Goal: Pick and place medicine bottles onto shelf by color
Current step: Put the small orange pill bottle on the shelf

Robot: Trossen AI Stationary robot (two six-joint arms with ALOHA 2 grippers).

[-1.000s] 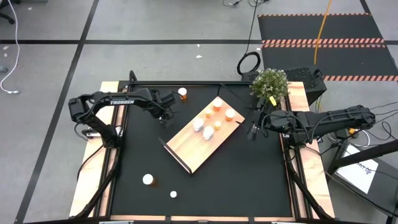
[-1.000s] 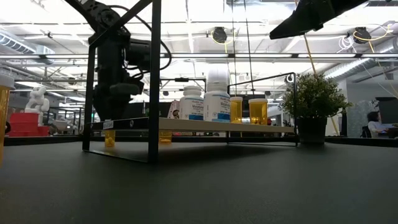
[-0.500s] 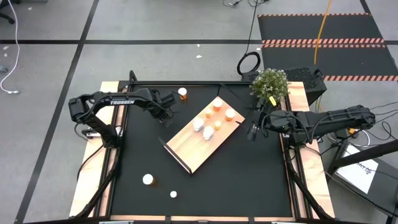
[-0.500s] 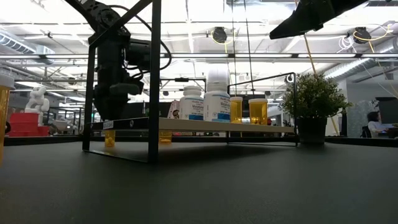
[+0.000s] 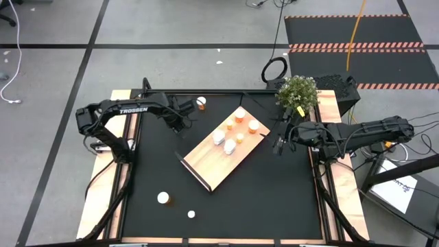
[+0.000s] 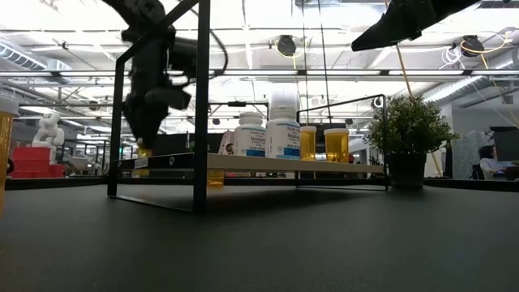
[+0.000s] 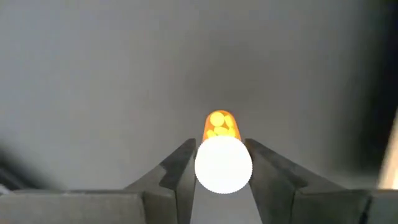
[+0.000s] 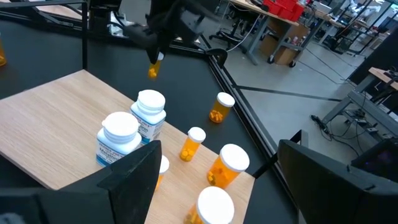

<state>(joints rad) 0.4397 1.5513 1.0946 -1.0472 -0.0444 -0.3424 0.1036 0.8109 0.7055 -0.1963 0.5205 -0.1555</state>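
Already six medicine bottles stand on the shelf; the left gripper is clamped on a small orange bottle above the mat beside it, the right gripper waits wide open, and three bottles remain off it

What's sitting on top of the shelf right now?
On the shelf: white bottles and orange bottles, grouped at one end. The right gripper's fingers cover some, so an exact count isn't possible.

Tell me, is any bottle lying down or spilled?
No. The bottles on the shelf stand upright and nothing is spilled. One small orange bottle hangs above the mat, clamped between the left gripper fingers.
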